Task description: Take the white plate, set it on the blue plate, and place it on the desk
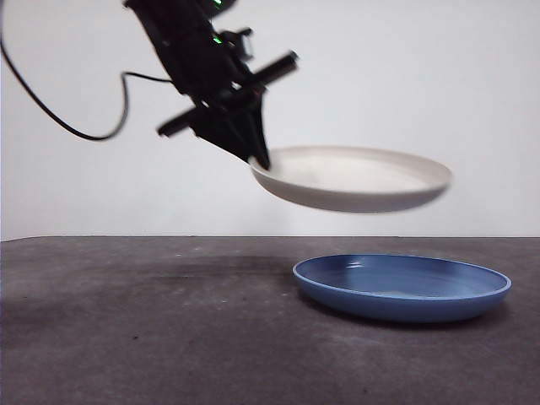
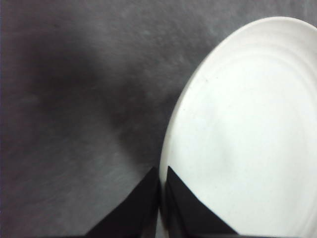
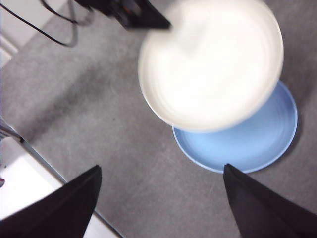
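The left gripper [image 1: 258,157] is clamped on the rim of the white plate [image 1: 354,179], which hangs above the blue plate [image 1: 402,288], clear of it. Stiff, smooth and probably breakable, it looks best gripped by that thin rim. The right gripper [image 3: 161,196] waits, jaws apart, high up and off to the side of the blue plate.

Left fingers [image 1: 257,156] pinched together, right fingers [image 3: 255,208] apart.

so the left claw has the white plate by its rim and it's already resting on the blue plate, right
Not resting yet. The left claw does grip the white plate by its rim, but the front view shows it held in the air, clear of the blue plate on the desk.
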Controlling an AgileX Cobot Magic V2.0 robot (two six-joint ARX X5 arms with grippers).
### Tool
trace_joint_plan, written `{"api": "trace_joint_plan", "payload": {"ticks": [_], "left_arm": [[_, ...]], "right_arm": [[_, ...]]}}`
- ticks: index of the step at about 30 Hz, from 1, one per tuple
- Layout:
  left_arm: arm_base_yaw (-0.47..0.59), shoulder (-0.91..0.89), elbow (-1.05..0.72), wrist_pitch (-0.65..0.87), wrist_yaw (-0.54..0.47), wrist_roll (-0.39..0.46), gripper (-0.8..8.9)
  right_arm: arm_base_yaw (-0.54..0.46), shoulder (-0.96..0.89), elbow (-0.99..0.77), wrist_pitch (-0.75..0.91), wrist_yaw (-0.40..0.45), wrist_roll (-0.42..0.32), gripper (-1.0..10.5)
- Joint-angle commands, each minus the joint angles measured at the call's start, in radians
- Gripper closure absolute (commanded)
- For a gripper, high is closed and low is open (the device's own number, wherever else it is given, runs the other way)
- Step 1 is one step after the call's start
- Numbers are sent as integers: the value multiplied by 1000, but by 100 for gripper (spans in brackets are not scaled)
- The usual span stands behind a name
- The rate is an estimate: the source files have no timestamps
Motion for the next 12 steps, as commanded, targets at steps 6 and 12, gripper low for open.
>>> {"api": "trace_joint_plan", "payload": {"ticks": [6,12], "left_arm": [[-52,175,112,-14,4,-6,805],[-66,237,126,-6,0,-6,805]], "right_arm": [[2,-7,55,-14,4,19,553],[2,-13,55,-29,4,19,553]]}}
